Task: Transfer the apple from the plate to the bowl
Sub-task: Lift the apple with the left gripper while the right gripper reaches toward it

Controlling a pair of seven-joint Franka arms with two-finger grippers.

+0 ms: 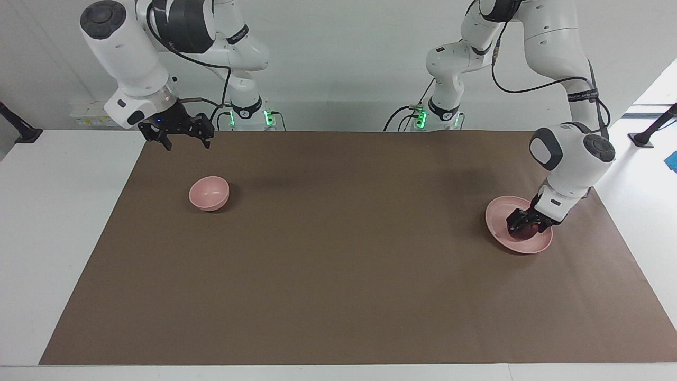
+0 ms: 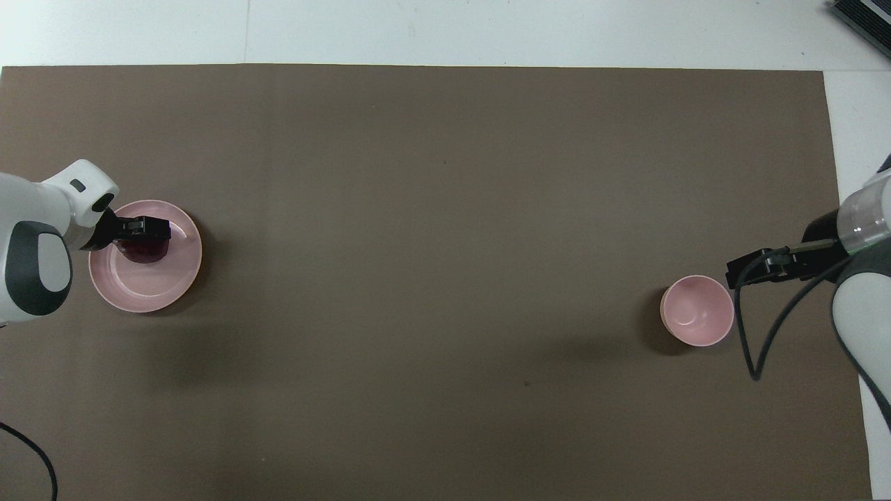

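Pink bowl (image 1: 209, 193); pink plate (image 1: 523, 244); dark red apple (image 2: 143, 251).

Bright, even light; soft shadows; sharp.

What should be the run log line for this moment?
left gripper: open around apple on plate | right gripper: open, raised | bowl: empty

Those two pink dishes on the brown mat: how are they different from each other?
The plate is wide and shallow; the bowl is narrower and deeper. The plate has the apple on it; the bowl is empty. The plate lies toward the left arm's end of the table, the bowl toward the right arm's. Both are round and pink.
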